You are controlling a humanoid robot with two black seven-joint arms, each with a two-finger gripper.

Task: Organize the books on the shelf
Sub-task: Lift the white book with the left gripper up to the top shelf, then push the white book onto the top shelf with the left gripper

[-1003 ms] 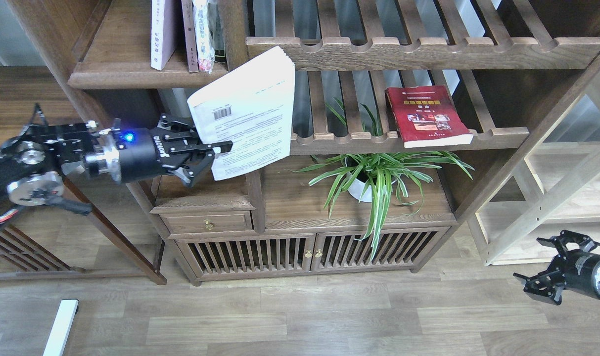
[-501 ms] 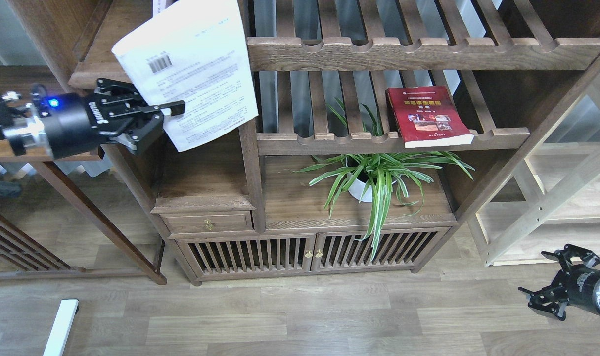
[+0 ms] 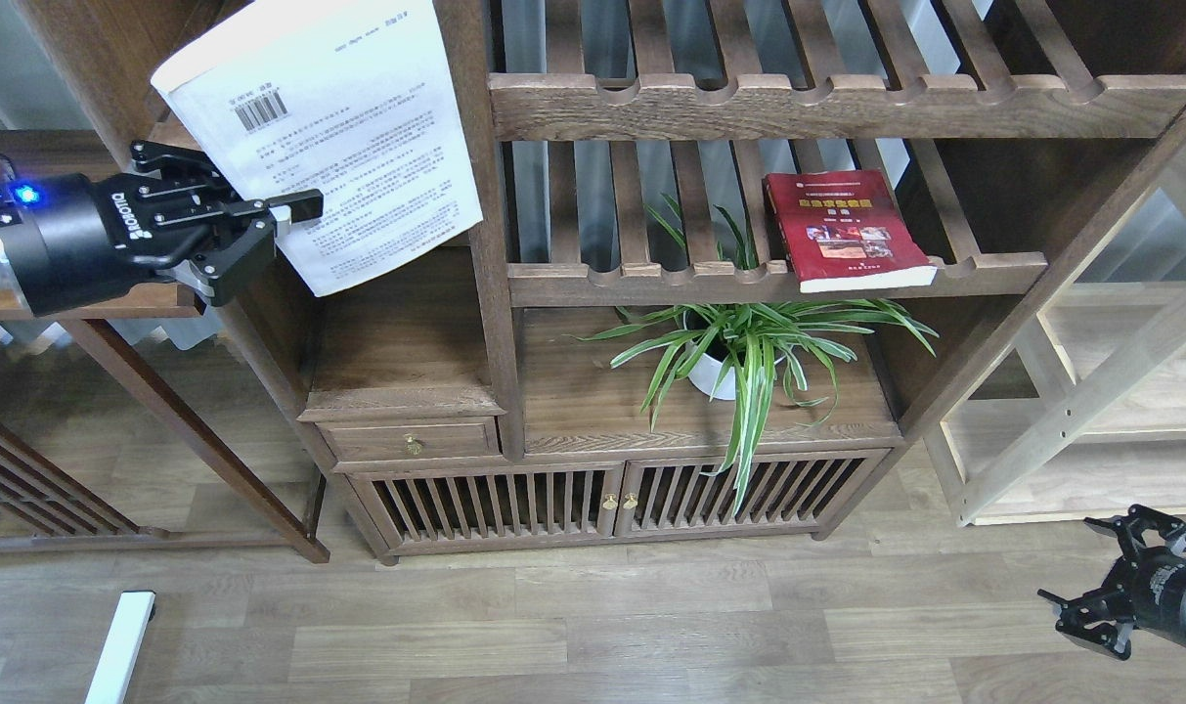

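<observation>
So the left hand (image 3: 278,220) is at the left edge of the head view, fingers clamped on the lower left edge of the white book (image 3: 333,137). The book sticks out up and to the right of the hand, back cover facing the camera, barcode near its top left corner, tilted so the top leans left. It's in front of the dark shelf (image 3: 177,132) in the upper left bay of the cabinet (image 3: 500,323), covering most of that bay, so I can't tell whether it's touching the board or what's behind it.

The red book (image 3: 844,230) is well apart from all that, lying flat with its cover up on the slatted rack (image 3: 778,279) to the right, its lower edge right at the scalloped front rail. A potted plant (image 3: 739,342) sits under it on the cabinet top, with leaves poking up through the slats beside the book.

The right hand (image 3: 1101,606) is way down in the bottom right corner over the floor (image 3: 593,626), nowhere near either book. Its fingers look spread and there's nothing in them.
</observation>
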